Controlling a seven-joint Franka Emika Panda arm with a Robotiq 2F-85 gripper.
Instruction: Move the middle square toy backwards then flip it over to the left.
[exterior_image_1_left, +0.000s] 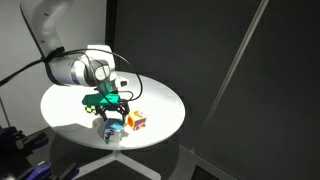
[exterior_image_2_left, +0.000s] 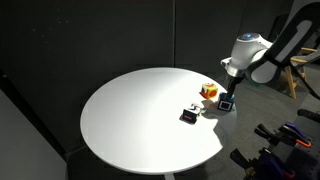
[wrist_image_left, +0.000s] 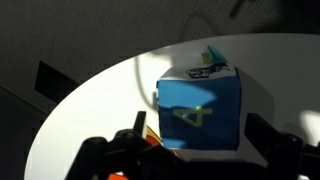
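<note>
The middle square toy (wrist_image_left: 200, 100) is a light blue cube with a yellowish "4" on the face toward the wrist camera and a white side with dark marks. It sits near the table edge in both exterior views (exterior_image_1_left: 113, 127) (exterior_image_2_left: 227, 102). My gripper (wrist_image_left: 195, 135) is open, with one dark finger on each side of the cube and a small gap on both sides. In both exterior views the gripper (exterior_image_1_left: 111, 108) (exterior_image_2_left: 228, 89) hangs just above the cube.
An orange, yellow and red cube (exterior_image_1_left: 136, 121) (exterior_image_2_left: 208, 90) stands close beside the blue one; its corner peeks in at the wrist view's lower left (wrist_image_left: 150, 138). A black and white cube (exterior_image_2_left: 189, 114) lies on the other side. The round white table (exterior_image_2_left: 140, 120) has its edge close by.
</note>
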